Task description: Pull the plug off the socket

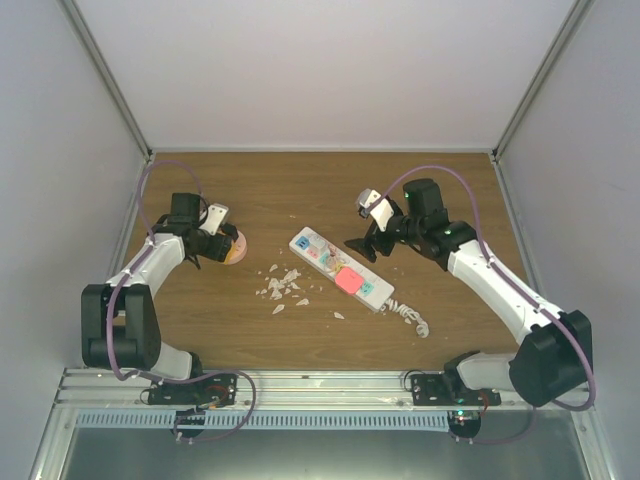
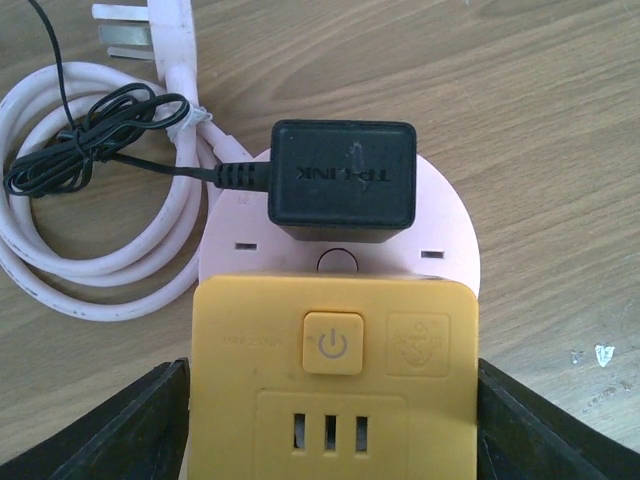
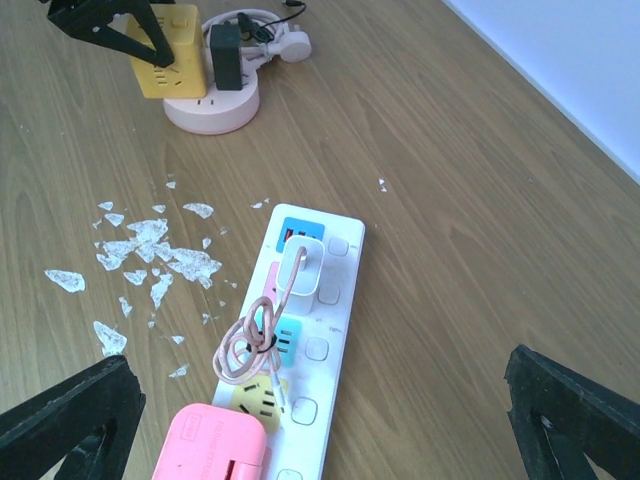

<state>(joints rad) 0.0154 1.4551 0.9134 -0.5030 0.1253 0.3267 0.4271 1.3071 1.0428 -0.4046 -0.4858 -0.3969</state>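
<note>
Sitting in pink socket (image 2: 452, 225), black plug (image 2: 342, 182)

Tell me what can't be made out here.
- Left wrist view: the yellow adapter is cut off by the bottom edge; whether the left fingers touch it is unclear.
- Left wrist view: pins of the black plug are hidden under its body.
- Right wrist view: the power strip runs off the bottom edge.

Round socket (image 1: 236, 247) L, power strip (image 1: 318, 253) ctr, shards (image 1: 284, 285) btwn

Two arms (image 1: 500, 290), one white power strip (image 3: 335, 300), one round pink socket (image 2: 440, 215).
</note>
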